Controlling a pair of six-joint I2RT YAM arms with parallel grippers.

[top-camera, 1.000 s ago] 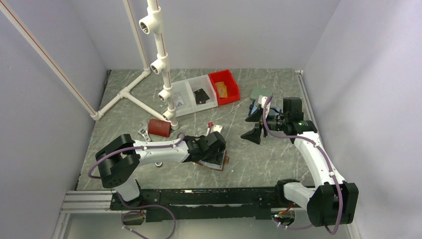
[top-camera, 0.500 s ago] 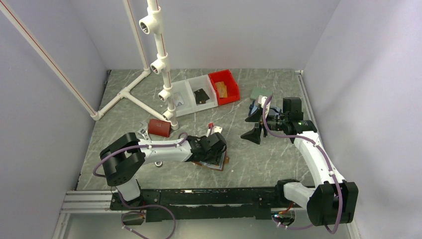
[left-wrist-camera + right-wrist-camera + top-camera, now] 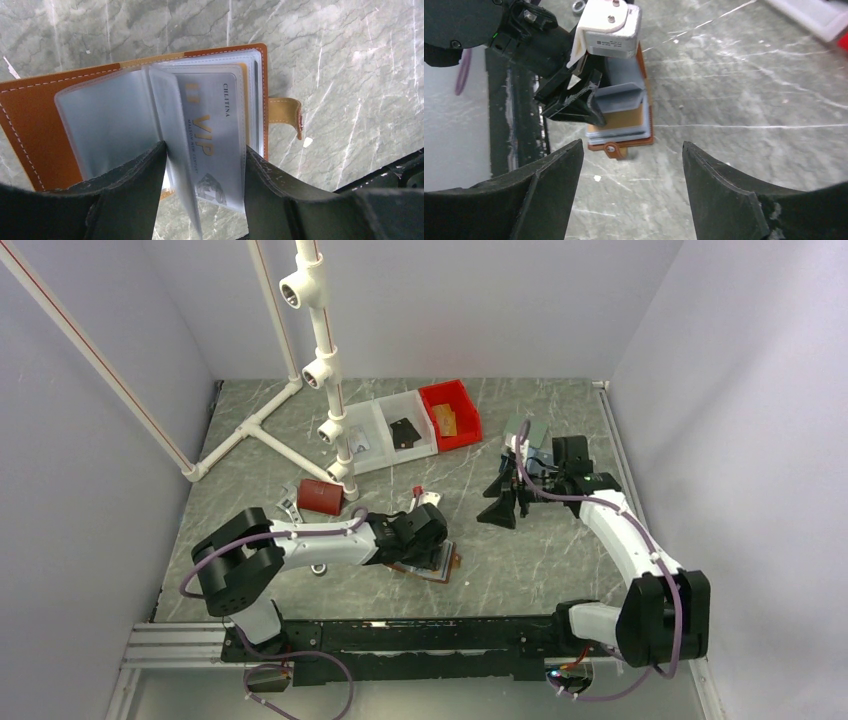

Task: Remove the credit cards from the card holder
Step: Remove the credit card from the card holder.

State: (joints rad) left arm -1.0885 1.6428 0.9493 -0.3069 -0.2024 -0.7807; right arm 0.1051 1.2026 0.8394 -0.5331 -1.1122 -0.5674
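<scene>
The card holder (image 3: 35, 125), brown leather, lies open on the table with its clear sleeves fanned up; it also shows in the top view (image 3: 447, 566) and the right wrist view (image 3: 621, 125). A silver VIP credit card (image 3: 212, 125) sits in a sleeve. My left gripper (image 3: 205, 150) reaches down over the holder (image 3: 425, 545), its right finger at the right edge of that sleeved card, its left against an upright sleeve. This sleeve, one of the holder's own, stands on edge by the left finger. My right gripper (image 3: 500, 508) hangs open above the table right of the holder, facing it, with nothing between its fingers (image 3: 633, 146).
A red bin (image 3: 450, 415) and white bins (image 3: 385, 430) stand at the back. A dark red box (image 3: 320, 496) lies left of the holder, by a white pipe frame (image 3: 320, 350). A grey-panelled case (image 3: 527, 430) lies behind my right gripper. The black rail (image 3: 400, 635) runs along the near edge.
My right gripper has turned and shifted left toward the holder, its jaws a little narrower. My left jaws have drawn in toward the sleeved card.
</scene>
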